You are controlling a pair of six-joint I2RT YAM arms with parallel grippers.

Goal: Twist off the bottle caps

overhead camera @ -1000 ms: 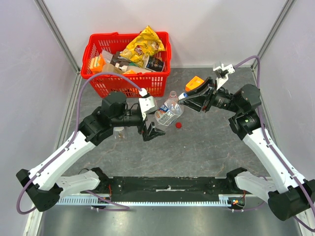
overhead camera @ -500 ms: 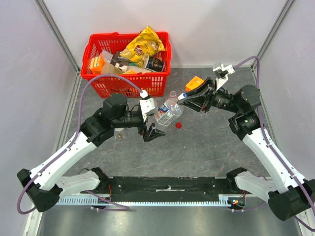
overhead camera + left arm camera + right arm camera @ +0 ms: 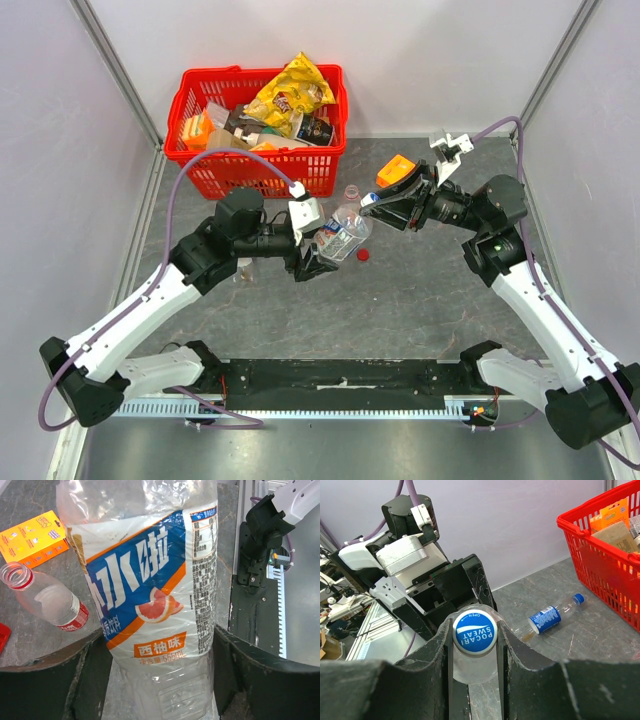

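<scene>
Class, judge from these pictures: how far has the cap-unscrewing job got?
Done: the red-labelled bottle stands open-necked, a red cap loose on the table. In hand: the left tool grips the blue-and-orange-labelled bottle; the right tool pinches its blue cap. Left: that cap, and the capped bottle lying near the basket.

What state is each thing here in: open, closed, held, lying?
Large bottle: gripped on both sides by left gripper.
Blue cap: clamped by right gripper at that bottle's neck; threaded or loose, unclear.
Small red-labelled bottle: standing, cap off.
Red cap: loose on table.
Blue-labelled bottle: lying, capped.
Basket: filled with packets.
</scene>
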